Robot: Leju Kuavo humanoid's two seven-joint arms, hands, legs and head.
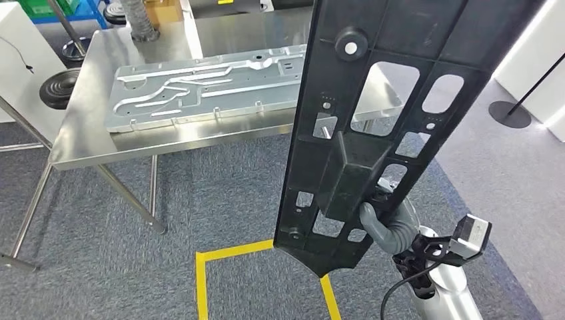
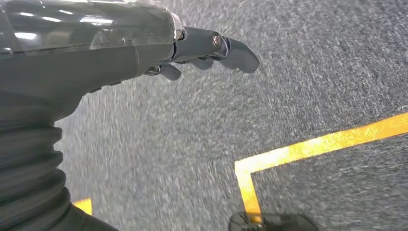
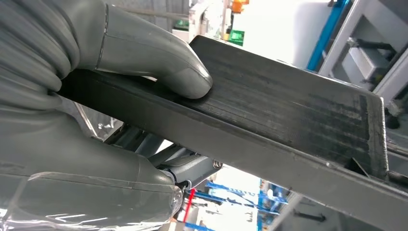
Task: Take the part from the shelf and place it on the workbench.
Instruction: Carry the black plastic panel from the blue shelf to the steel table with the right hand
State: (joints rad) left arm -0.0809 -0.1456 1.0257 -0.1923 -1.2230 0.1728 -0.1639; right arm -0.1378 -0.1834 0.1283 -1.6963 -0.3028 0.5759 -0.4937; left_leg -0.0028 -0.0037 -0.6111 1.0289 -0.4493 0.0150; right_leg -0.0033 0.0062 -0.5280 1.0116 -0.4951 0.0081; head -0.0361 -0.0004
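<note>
While the fingers (image 3: 159,72) of the right hand (image 1: 381,223) clasped the side edge of the black part (image 1: 373,127), the part stood nearly upright in the air, in front of the robot and short of the bench (image 1: 86,133). A stamped metal panel (image 1: 206,90) lay flat on the bench. The left hand (image 2: 144,53) hung over grey carpet (image 2: 298,72) marked with yellow tape (image 2: 308,149), its fingers extended and holding nothing.
</note>
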